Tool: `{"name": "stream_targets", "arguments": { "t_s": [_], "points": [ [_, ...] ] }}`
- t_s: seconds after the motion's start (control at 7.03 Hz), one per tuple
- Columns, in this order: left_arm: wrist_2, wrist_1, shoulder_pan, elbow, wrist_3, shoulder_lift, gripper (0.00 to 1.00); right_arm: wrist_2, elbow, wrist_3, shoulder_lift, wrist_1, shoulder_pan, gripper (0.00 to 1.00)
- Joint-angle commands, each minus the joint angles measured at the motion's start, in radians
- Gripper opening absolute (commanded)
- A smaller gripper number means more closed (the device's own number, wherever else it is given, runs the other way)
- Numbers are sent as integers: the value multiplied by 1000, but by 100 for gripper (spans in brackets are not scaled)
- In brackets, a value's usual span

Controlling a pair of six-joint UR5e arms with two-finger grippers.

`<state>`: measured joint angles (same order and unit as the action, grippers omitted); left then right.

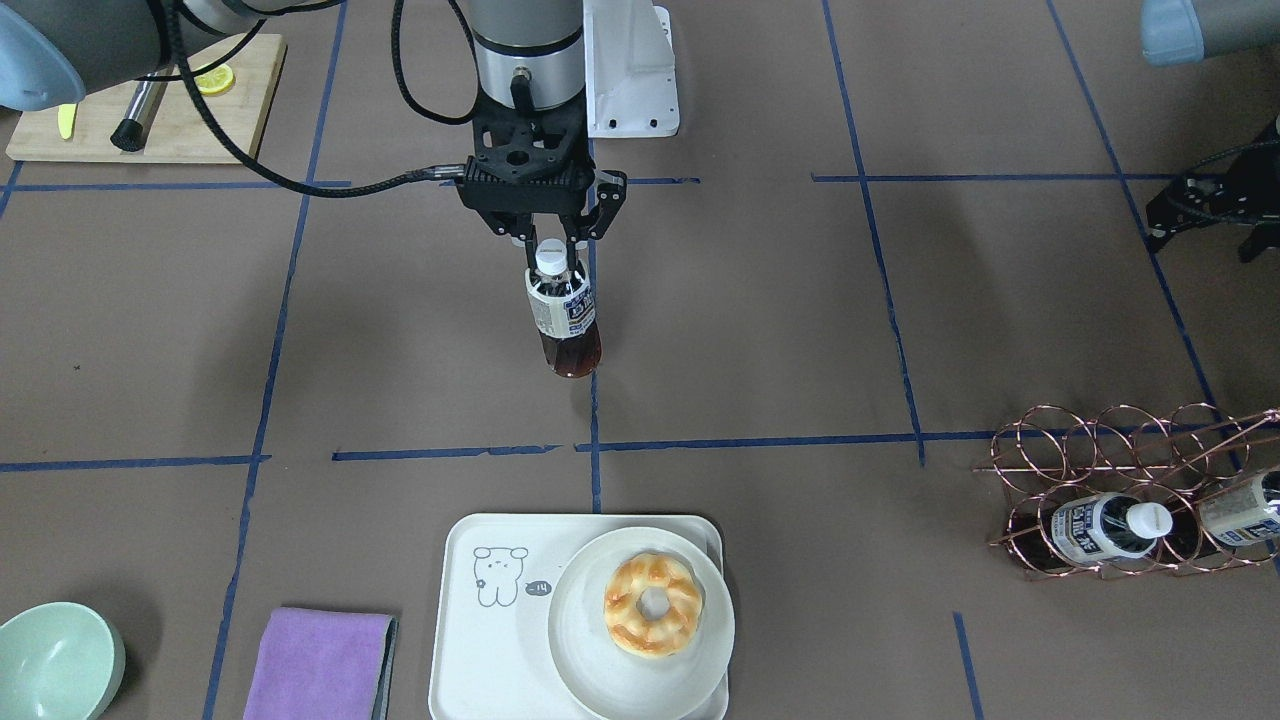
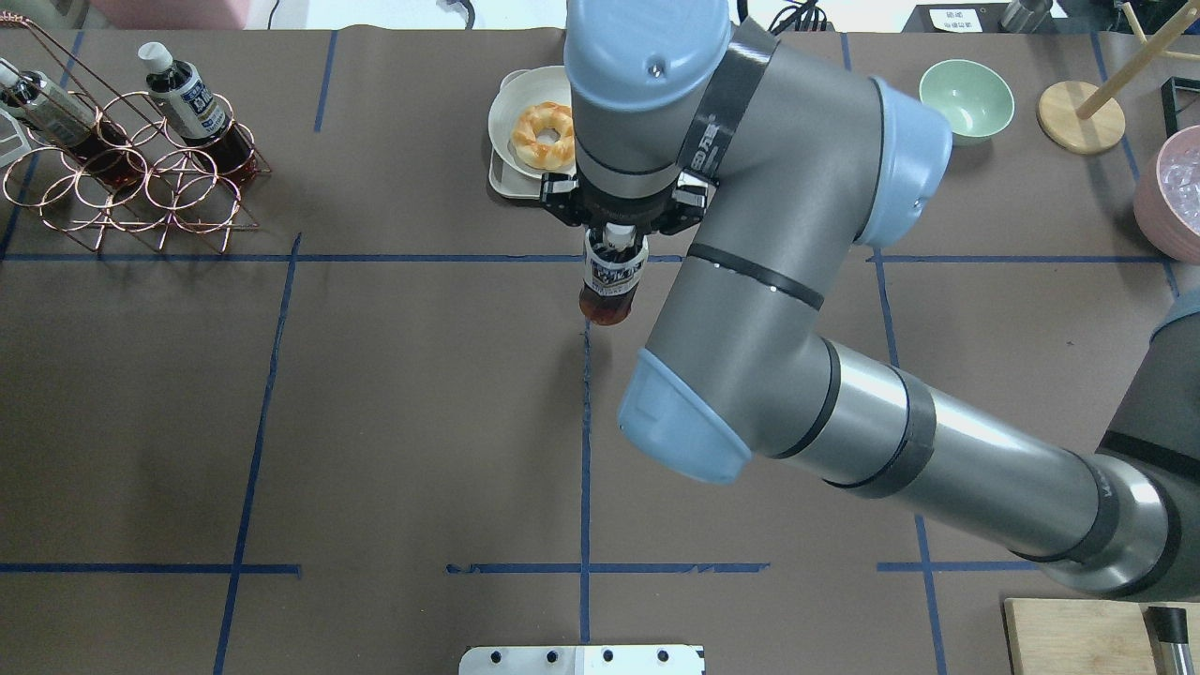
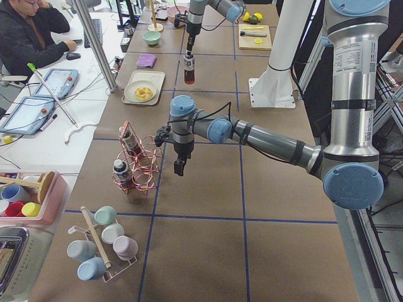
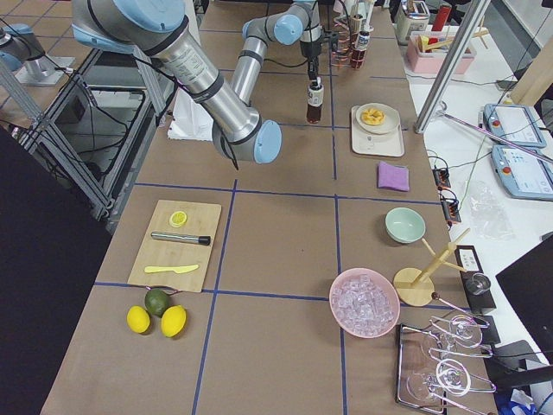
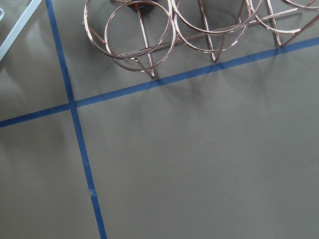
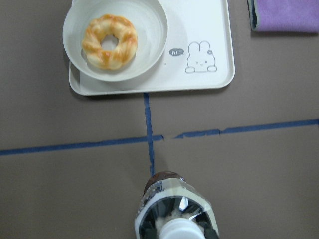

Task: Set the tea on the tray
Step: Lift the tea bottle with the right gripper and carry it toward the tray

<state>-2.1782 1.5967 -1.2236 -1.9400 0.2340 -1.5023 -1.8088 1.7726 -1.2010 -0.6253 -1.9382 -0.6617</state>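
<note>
My right gripper is shut on the neck of a tea bottle with dark brown liquid, a white cap and a white label. It holds the bottle upright over the middle of the table; the bottle also shows in the overhead view and the right wrist view. The cream-white tray with the drawn rabbit lies beyond a blue tape line, apart from the bottle, as the right wrist view shows. My left gripper hovers empty beside the wire rack, its fingers spread.
A white plate with a donut covers half of the tray. A purple cloth and a green bowl lie beside it. A copper wire rack holds two more bottles. A wooden board lies near the robot.
</note>
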Motion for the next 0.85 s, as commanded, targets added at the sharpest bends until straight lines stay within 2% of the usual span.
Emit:
{"name": "stream_targets", "arguments": {
  "t_s": [0.0,0.14,0.43,0.57,0.71],
  "points": [
    [0,0,1,-4,4,-3,100,-6,-116,93,62,42,-114,0],
    [0,-1,-1,-4,4,-4,100,-12,-250,119,115,100,-148,0],
    [0,-1,-2,-13,4,-4,100,-160,-478,208,156,241,-267,0],
    [-2,-1,-5,-13,1,-1,100,-168,-551,253,182,251,-289,0],
    [-2,-1,-8,-13,-5,4,100,-168,-574,262,182,261,-297,0]
  ]
}}
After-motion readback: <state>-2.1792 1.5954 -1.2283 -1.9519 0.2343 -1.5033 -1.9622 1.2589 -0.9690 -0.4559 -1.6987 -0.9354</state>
